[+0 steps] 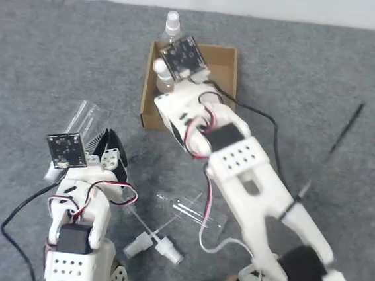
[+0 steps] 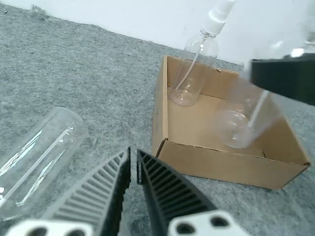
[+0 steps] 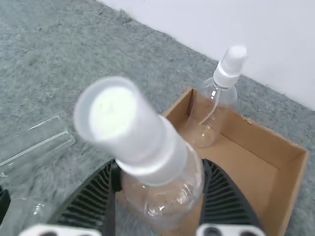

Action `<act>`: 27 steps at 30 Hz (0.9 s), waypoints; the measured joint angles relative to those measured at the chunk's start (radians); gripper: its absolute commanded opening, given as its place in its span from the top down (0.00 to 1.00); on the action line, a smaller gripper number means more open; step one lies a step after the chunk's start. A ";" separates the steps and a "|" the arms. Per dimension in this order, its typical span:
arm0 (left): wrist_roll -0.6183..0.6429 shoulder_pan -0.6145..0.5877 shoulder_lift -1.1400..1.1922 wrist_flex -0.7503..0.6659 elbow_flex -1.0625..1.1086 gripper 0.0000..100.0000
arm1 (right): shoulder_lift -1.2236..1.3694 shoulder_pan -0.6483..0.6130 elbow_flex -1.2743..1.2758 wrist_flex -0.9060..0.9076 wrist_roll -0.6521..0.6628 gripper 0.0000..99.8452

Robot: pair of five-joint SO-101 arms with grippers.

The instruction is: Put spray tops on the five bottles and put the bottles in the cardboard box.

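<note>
My right gripper [image 3: 158, 169] clamps the capped bottle [image 3: 140, 142] over the cardboard box [image 3: 256, 164]; my left gripper [image 2: 133, 158], closed and empty, sits beside a lying bottle [image 2: 39, 152].

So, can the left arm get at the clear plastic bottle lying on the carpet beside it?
Probably yes: the clear plastic bottle lies right beside the left end effector, with only bare grey carpet between them.

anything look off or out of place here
Nothing spilled or damaged. The capped bottle in the cardboard box leans on its far wall, top poking over the rim. Loose spray tops and a clear bottle lie flat on the carpet.
</note>
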 measured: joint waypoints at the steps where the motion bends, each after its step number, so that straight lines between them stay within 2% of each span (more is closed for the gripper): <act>1: 0.000 0.000 0.000 0.000 0.000 0.99 | 0.028 0.000 -0.021 0.000 0.000 0.91; 14: 0.000 0.000 0.000 0.000 0.000 0.99 | 0.292 0.008 -0.269 0.000 -0.005 0.91; 19: 0.000 0.000 0.000 0.000 0.000 0.99 | 0.365 0.032 -0.354 0.000 -0.072 0.91; 27: 0.000 0.000 0.000 0.000 0.000 0.99 | 0.497 0.061 -0.483 0.000 -0.091 0.90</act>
